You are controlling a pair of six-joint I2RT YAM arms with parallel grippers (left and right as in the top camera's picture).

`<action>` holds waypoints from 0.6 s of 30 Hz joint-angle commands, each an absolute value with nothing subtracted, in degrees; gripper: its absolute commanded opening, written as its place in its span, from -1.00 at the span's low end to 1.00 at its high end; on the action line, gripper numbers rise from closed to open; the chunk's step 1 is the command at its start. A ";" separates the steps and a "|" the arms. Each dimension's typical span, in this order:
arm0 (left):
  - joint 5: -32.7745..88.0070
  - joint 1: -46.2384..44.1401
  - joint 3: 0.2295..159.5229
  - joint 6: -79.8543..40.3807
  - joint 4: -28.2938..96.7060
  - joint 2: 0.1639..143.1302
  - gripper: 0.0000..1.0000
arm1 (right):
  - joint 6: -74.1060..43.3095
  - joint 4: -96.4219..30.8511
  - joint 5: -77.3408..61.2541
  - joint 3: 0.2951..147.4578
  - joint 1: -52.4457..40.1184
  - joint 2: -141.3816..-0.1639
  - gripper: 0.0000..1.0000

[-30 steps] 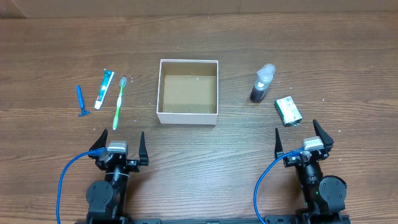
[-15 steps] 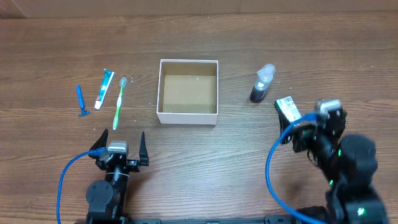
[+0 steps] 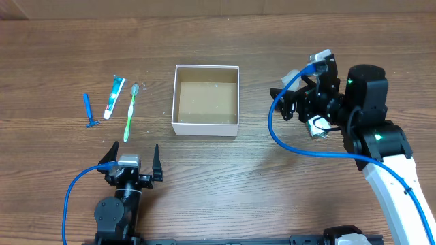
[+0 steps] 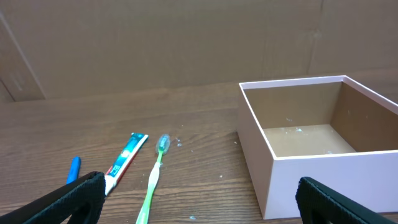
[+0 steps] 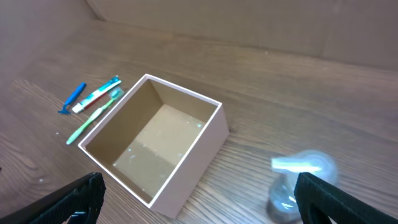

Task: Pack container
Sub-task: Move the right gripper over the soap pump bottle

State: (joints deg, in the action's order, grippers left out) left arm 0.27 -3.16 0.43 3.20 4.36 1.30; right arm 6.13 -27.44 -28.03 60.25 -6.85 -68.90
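The container (image 3: pixel 204 128), a square white-walled box with a brown floor, stands empty at mid-table; it also shows in the left wrist view (image 4: pixel 323 180) and the right wrist view (image 5: pixel 193 168). Left of it lie a green toothbrush (image 3: pixel 130 112), a toothpaste tube (image 3: pixel 114 96) and a blue razor (image 3: pixel 88 110). My right gripper (image 3: pixel 294 103) is open and empty, raised above the table right of the container, over a clear-capped dark bottle (image 5: pixel 295 183). A green-and-white carton (image 3: pixel 315 126) is partly hidden under that arm. My left gripper (image 3: pixel 131 158) is open and empty near the front edge.
A cardboard wall stands behind the table in the wrist views. Blue cables run from both arms. Bare wood lies between the container and the front edge.
My right arm has risen from its rest at the front right and swung forward and left over the carton and bottle. The left arm has not moved.
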 commanded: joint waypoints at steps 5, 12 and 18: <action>1.08 -3.40 0.30 3.88 4.43 1.39 1.00 | -14.11 -26.70 -11.57 62.50 -7.01 -70.02 1.00; 1.08 -3.40 0.30 3.88 4.43 1.39 1.00 | -22.11 -32.71 -4.89 64.62 -7.07 -70.02 1.00; 1.08 -3.40 0.30 3.88 4.40 1.39 1.00 | -22.76 -33.89 -6.48 64.55 -7.07 -70.11 1.00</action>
State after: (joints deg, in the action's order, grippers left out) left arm 0.30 -3.16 0.43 3.20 4.36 1.30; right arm -20.60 -33.93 -7.20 62.48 -6.85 -70.26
